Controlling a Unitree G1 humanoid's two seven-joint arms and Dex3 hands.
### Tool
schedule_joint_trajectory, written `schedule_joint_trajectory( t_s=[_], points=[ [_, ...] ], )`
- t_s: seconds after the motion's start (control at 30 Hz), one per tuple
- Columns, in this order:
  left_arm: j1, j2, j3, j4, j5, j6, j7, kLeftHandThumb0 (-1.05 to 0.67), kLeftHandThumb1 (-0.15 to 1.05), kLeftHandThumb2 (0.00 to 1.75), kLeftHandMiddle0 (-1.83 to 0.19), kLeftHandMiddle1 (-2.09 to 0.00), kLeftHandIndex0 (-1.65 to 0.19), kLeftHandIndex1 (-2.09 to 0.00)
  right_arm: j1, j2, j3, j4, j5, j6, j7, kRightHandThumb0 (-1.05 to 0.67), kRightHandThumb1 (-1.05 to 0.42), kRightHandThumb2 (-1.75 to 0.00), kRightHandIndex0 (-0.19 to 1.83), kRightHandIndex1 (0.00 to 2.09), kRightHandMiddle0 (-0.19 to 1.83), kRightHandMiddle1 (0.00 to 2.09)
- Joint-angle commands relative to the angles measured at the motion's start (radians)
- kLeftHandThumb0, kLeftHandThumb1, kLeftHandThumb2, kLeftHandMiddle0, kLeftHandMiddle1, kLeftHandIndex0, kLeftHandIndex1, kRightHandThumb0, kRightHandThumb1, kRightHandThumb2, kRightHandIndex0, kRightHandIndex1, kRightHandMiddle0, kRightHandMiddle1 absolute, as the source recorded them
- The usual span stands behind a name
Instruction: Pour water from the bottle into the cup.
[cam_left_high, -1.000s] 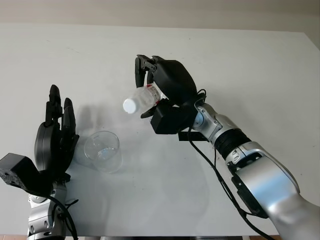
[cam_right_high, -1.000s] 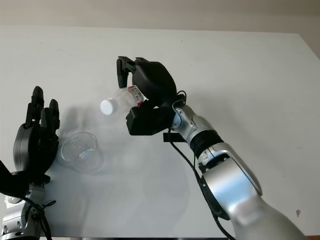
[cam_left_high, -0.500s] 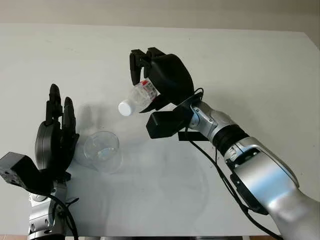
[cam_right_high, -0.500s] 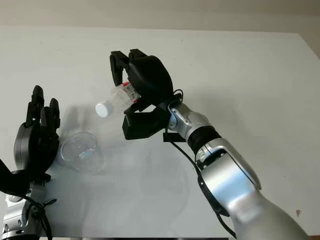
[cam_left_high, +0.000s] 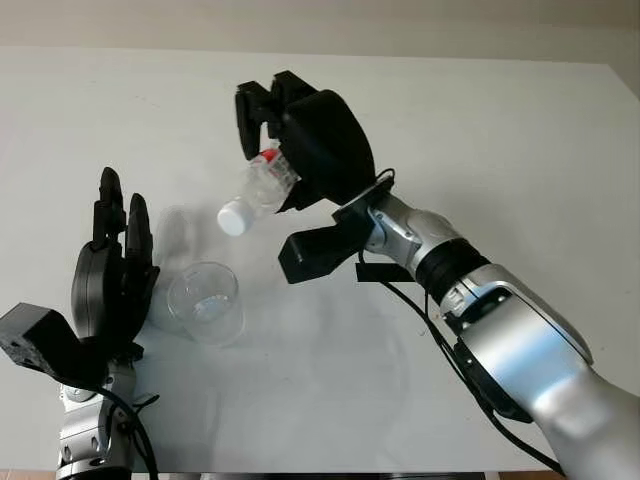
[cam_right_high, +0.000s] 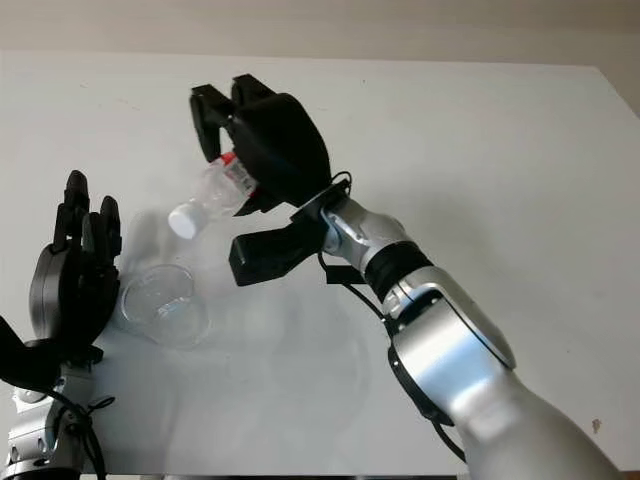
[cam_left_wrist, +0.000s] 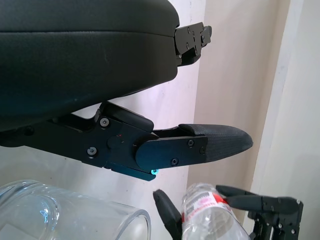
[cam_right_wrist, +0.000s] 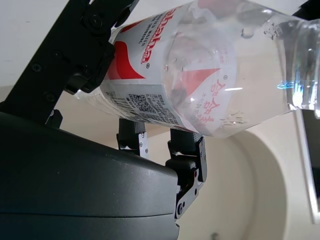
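My right hand is shut on a clear plastic bottle with a red and white label and a white cap. The bottle hangs above the table, tilted with its capped end pointing down and left, up and to the right of the cup. A clear plastic cup stands upright on the white table at the front left. My left hand is open, upright just left of the cup. The cup's rim sits close beside the left hand's palm.
The white table stretches wide to the right and back of the cup. A pale wall runs behind its far edge. My right forearm crosses the front right of the table.
My right hand has carried the bottle up and leftward, tipping its capped end further down toward the cup. The left hand and cup have stayed put.
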Motion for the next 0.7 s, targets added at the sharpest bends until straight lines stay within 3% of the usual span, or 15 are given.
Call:
schedule_joint_trajectory(
  t_s=[0.0,0.3,0.67],
  points=[
    [0.019,-0.020,-0.009,0.027,0.002,0.001,0.004,-0.73,1.05,0.47,0.15,-0.05,0.19,-0.05,-0.038,0.011,0.009,-0.008,-0.008,-0.010,-0.024,-0.45,-1.05,-0.26,1.31,2.09,0.94,2.09],
    [0.018,-0.024,-0.009,0.027,-0.001,0.001,0.005,-0.72,1.05,0.47,0.15,-0.05,0.18,-0.05,-0.049,0.024,0.073,0.001,-0.074,0.008,-0.104,-0.46,-1.05,-0.26,1.23,2.09,0.82,2.09],
    [0.021,-0.022,-0.009,0.025,-0.001,-0.002,0.004,-0.72,1.05,0.48,0.15,-0.05,0.18,-0.05,-0.070,0.017,0.160,0.006,-0.172,0.019,-0.251,-0.46,-1.05,-0.23,1.24,2.09,0.88,2.09]
  ],
)
